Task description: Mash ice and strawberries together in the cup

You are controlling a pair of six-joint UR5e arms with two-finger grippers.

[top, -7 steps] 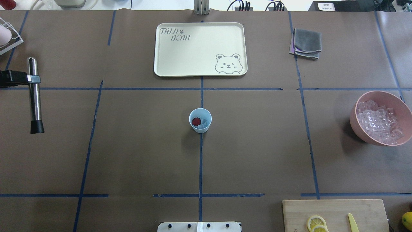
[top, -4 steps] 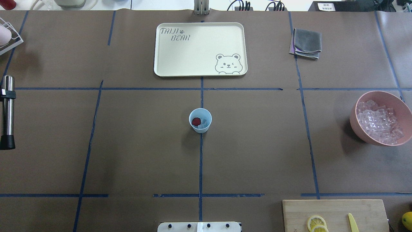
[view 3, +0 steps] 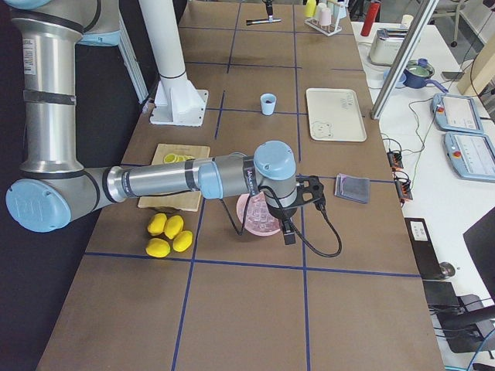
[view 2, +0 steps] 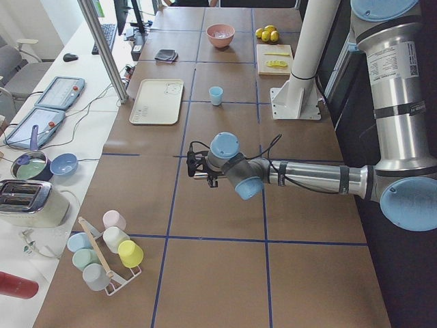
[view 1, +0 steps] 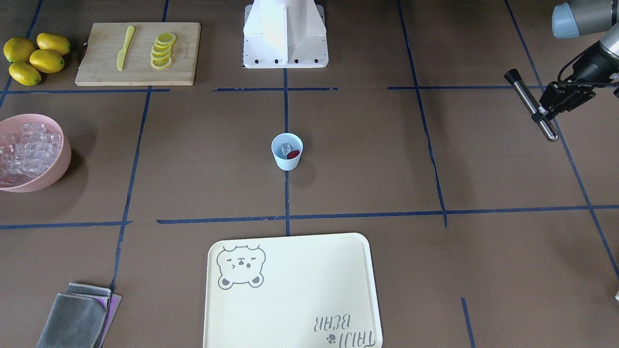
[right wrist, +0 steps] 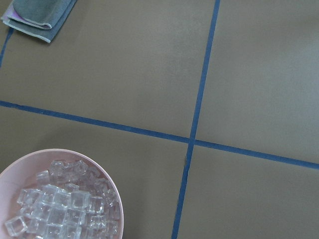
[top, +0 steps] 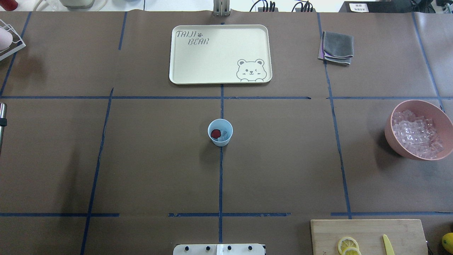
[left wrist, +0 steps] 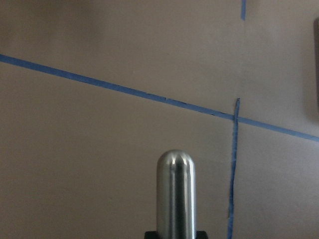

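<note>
The pale blue cup point(top: 220, 132) stands upright at the table's centre, on a blue tape line. Inside it lie a dark-red strawberry point(top: 215, 133) and clear ice point(top: 223, 136) cubes. Far off at the table's left edge, my left gripper point(view 1: 540, 115) is shut on a steel muddler point(view 1: 529, 104) with a black tip. It holds the muddler tilted above the table, and the rounded steel end point(left wrist: 175, 194) shows in the left wrist view. My right gripper point(view 3: 313, 189) hovers by the pink bowl. It shows only in the exterior right view, open and empty.
A pink bowl point(top: 389, 136) full of ice cubes sits at the right edge. A cream bear tray point(top: 219, 53) lies beyond the cup, a folded grey cloth point(top: 338, 46) to its right. A cutting board point(top: 368, 233) carries lemon slices and a yellow knife. A rack of cups point(view 2: 102, 253) stands far left.
The left gripper has carried the muddler further left and slightly toward the robot, almost out of the overhead view. The cup and its contents have not moved.
</note>
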